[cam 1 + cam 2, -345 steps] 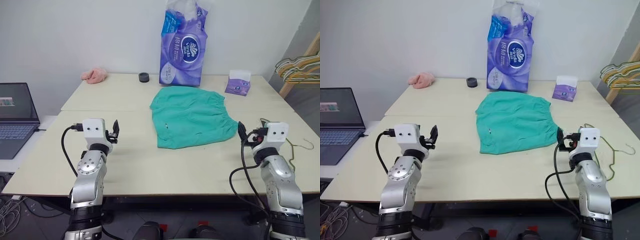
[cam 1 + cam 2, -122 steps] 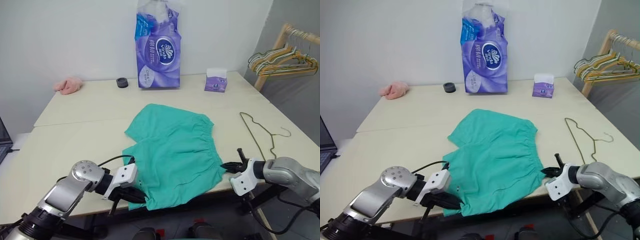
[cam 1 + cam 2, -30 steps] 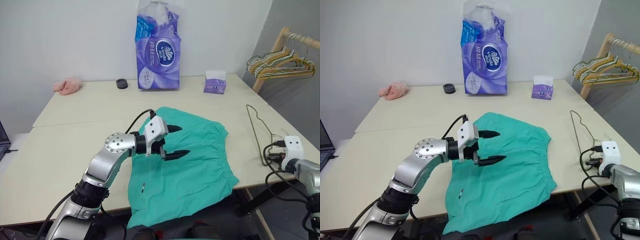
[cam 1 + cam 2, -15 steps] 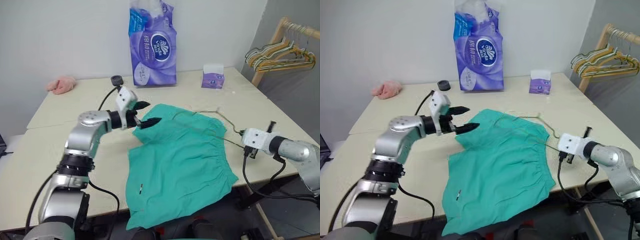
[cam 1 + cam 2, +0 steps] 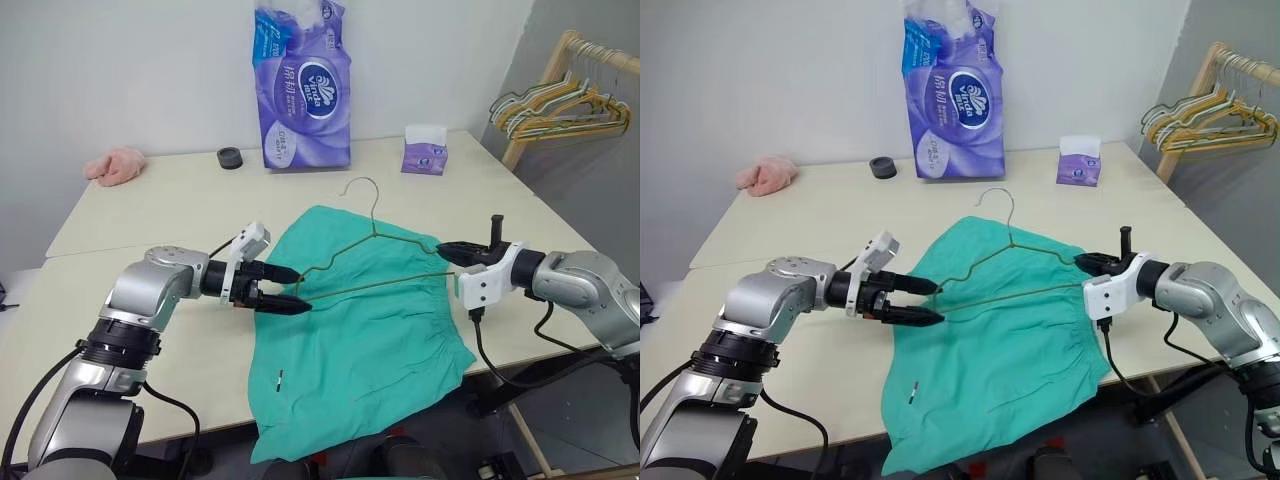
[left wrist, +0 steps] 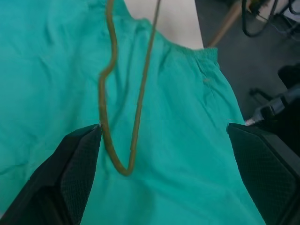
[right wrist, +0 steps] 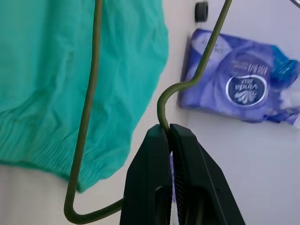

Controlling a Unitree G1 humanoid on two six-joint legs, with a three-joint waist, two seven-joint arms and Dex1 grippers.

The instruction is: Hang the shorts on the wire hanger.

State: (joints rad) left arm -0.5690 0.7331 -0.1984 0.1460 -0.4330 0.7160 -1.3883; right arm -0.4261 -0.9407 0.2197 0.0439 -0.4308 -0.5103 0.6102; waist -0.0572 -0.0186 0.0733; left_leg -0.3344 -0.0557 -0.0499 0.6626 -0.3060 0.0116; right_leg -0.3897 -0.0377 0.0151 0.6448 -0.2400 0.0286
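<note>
From the head views, we find the right gripper [image 5: 452, 252] clamped on one corner of the wire hanger [image 5: 372, 262], now lifted off the table's edge and held over the shorts [image 5: 360, 340]. In the left wrist view, the left gripper [image 6: 164, 154] stands wide, apparently straddling the far corner. Threading can begin.

Cream bench [image 5: 140, 225], seam across it. Teal shorts [image 5: 360, 340] flat near front, one leg over the front edge. Along the back: pink cloth [image 5: 113, 164], black cap [image 5: 230, 158], purple tissue pack [image 5: 304, 85] upright, small purple box [image 5: 425, 151]
</note>
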